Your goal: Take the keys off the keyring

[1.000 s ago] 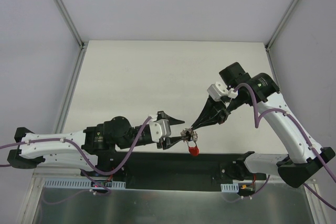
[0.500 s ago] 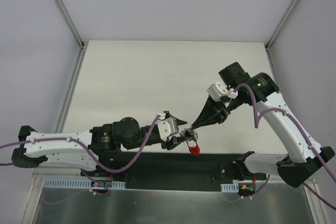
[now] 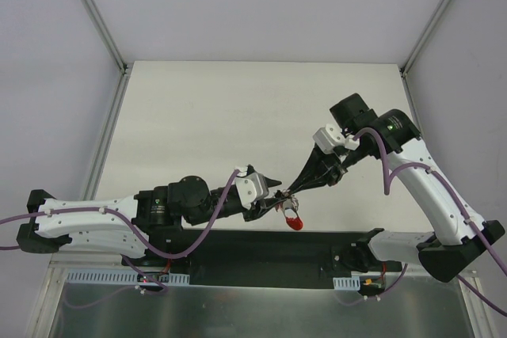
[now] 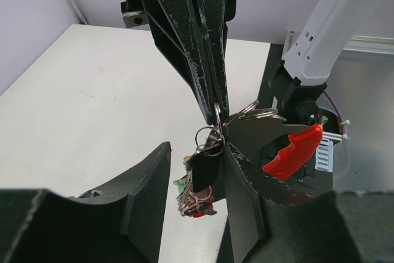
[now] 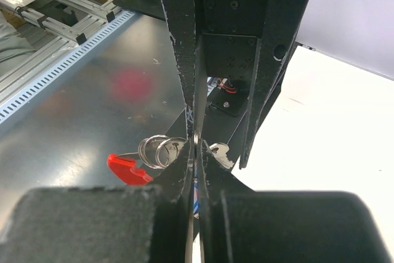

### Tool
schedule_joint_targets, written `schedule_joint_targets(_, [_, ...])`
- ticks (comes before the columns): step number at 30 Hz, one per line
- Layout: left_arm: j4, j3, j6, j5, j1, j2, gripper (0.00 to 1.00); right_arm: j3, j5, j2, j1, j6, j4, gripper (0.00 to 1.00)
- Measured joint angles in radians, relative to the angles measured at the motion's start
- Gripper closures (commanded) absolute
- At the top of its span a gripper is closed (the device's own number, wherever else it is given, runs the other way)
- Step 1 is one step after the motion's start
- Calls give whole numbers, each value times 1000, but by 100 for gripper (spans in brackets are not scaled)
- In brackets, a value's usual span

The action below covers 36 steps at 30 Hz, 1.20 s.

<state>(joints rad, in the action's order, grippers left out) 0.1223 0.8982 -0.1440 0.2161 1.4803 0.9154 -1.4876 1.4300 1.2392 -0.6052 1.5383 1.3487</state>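
Note:
My right gripper (image 3: pixel 287 192) is shut and pinches the keyring (image 4: pixel 207 135), holding the keys (image 3: pixel 290 211) in the air over the table's near edge. The bunch hangs below its tips (image 4: pixel 217 108): a black-headed key (image 4: pixel 203 177), green and red heads beneath it, and a red tag (image 4: pixel 294 152) sticking out to one side. My left gripper (image 4: pixel 196 196) is open, one finger on each side of the hanging bunch; its right finger (image 4: pixel 243 192) lies close against the black key. In the right wrist view, two silvery rings (image 5: pixel 161 151) and a bare key (image 5: pixel 220 152) flank the shut gripper (image 5: pixel 196 147).
The white table (image 3: pixel 238 116) lies beyond the arms. A black strip and a metal plate (image 3: pixel 238 306) run along the near edge. The right arm's base (image 4: pixel 301 90) stands close behind the keys in the left wrist view.
My left gripper has moved right until its fingers straddle the hanging keys, and its jaws have narrowed somewhat. The right gripper has stayed put, still holding the ring.

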Motion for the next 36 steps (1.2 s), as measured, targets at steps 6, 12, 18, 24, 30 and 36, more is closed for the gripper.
schedule_joint_targets(6, [0,0,-1,0,0,0,74,0,0,16,0,23,0,99])
schedule_joint_targets(12, [-3,0,-6,2,0,-2,66,0,0,24,0,43,1,99])
schedule_joint_targets(18, [-3,0,-8,2,0,-1,85,0,0,27,0,61,2,99])
schedule_joint_targets(24, [-2,1,-29,2,5,-9,100,0,0,27,3,71,2,99])
schedule_joint_targets(30, [-8,0,-51,-7,6,-41,100,0,13,27,3,86,-3,99])
schedule_joint_targets(36, [-10,0,-85,-37,6,-60,100,1,26,25,1,94,-5,99])
